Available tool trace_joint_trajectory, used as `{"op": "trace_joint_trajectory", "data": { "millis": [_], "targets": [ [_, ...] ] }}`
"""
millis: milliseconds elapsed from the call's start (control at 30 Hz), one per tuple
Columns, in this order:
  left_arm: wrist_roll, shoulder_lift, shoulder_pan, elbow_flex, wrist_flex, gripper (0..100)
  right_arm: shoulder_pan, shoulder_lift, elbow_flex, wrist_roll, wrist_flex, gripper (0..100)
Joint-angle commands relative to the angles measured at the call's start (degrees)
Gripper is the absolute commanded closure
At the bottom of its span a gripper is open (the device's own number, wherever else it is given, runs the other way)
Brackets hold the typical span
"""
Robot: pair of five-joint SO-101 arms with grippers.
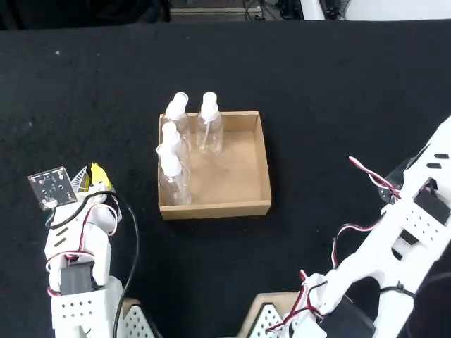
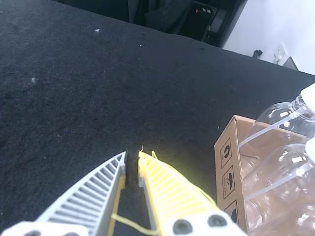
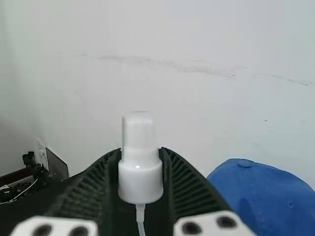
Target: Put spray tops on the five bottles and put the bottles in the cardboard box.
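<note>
The cardboard box (image 1: 264, 162) sits mid-table with several clear bottles (image 1: 209, 127) standing in its left and back part, each with a white spray top. My left gripper (image 1: 90, 171) hovers above the table at the front left, well left of the box, shut with nothing in it (image 2: 132, 157). Its wrist view has the box corner (image 2: 227, 162) and bottles (image 2: 285, 118) off to one side. My right arm (image 1: 409, 225) is raised at the right. The right gripper (image 3: 141, 152) is shut on a white spray top (image 3: 141, 172) with its tube hanging down, facing a white wall.
A black cloth (image 1: 317, 84) covers the table, bare around the box. A small circuit board (image 1: 52, 186) rides on the left arm. Both arm bases (image 1: 268, 320) stand at the front edge. A blue rounded object (image 3: 261, 191) lies beyond the right gripper.
</note>
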Motion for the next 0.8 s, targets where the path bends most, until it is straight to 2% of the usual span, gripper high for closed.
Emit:
{"op": "trace_joint_trajectory", "data": {
  "millis": [0,167,300,433,567,767],
  "targets": [
    [-0.35,-1.14,-0.57,1.27,0.26,97,-0.88,-0.22,-0.4,-0.26,-1.76,98.7],
    [-0.35,-1.14,-0.57,1.27,0.26,97,-0.97,-0.66,1.36,0.0,-1.76,98.7],
    [-0.35,-1.14,-0.57,1.27,0.26,97,-1.58,-0.57,4.35,3.52,-2.9,98.7],
    [-0.35,-1.14,-0.57,1.27,0.26,97,-1.49,-0.22,11.3,3.78,-15.91,98.7],
    [-0.35,-1.14,-0.57,1.27,0.26,97,-2.73,-0.22,17.98,7.38,-27.69,98.7],
    [-0.35,-1.14,-0.57,1.27,0.26,97,-3.25,-0.13,20.53,7.3,-29.45,98.7]
  ]
}}
